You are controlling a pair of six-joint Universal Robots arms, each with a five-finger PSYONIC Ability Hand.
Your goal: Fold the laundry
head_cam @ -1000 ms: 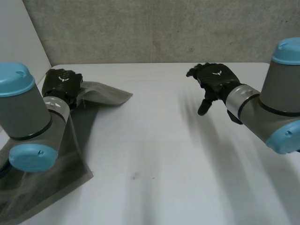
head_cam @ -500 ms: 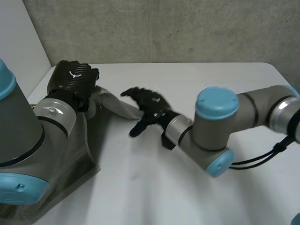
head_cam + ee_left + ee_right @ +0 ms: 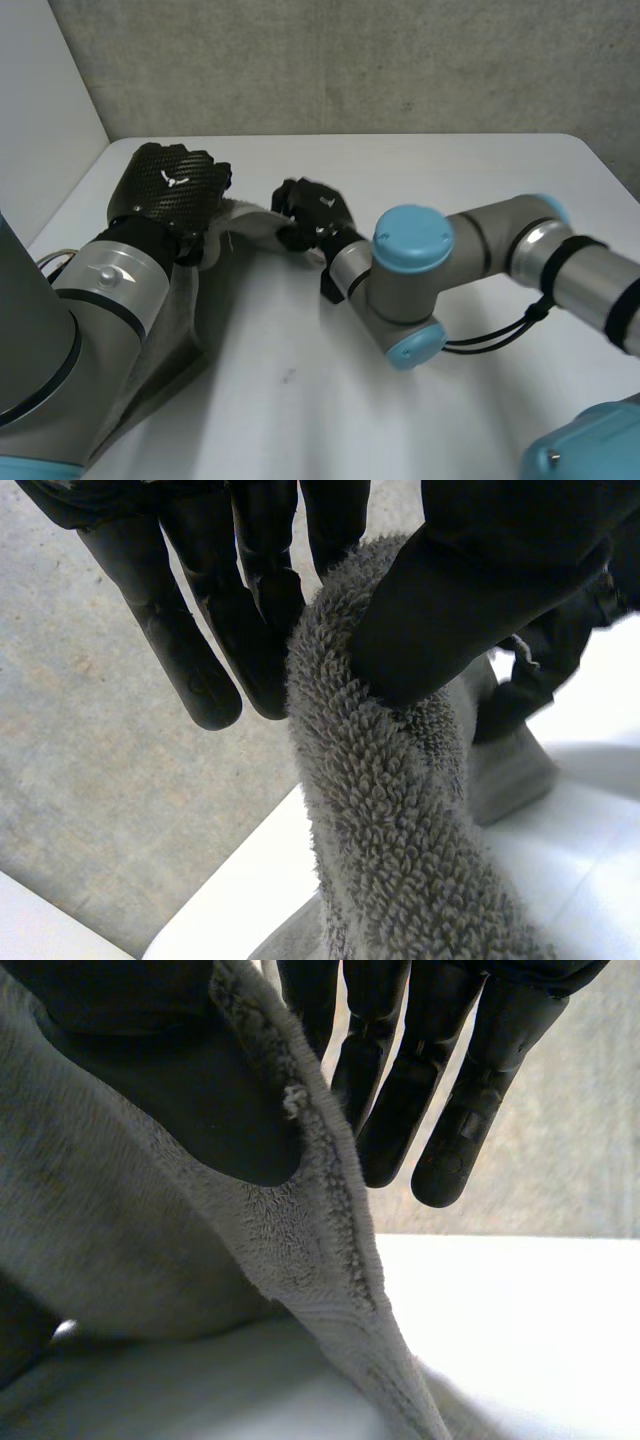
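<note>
A grey terry towel (image 3: 178,318) hangs down the table's left side, its upper end lifted off the surface. My left hand (image 3: 172,188) holds that upper end; in the left wrist view the towel (image 3: 392,820) is bunched and pinched between the thumb (image 3: 470,590) and the fingers (image 3: 185,640). My right hand (image 3: 310,214) reaches across from the right and grips the towel's edge just beside the left hand. In the right wrist view the hemmed edge of the towel (image 3: 318,1222) is clamped between thumb (image 3: 190,1090) and fingers (image 3: 450,1100).
The white table (image 3: 300,420) spreads out in front of and to the right of the towel. A concrete wall (image 3: 350,60) stands behind its far edge. My right forearm (image 3: 470,250) lies low across the table's middle.
My right hand swept from the far right across to the towel and closed on its edge. My left hand lifted the towel's end higher and nearer.
</note>
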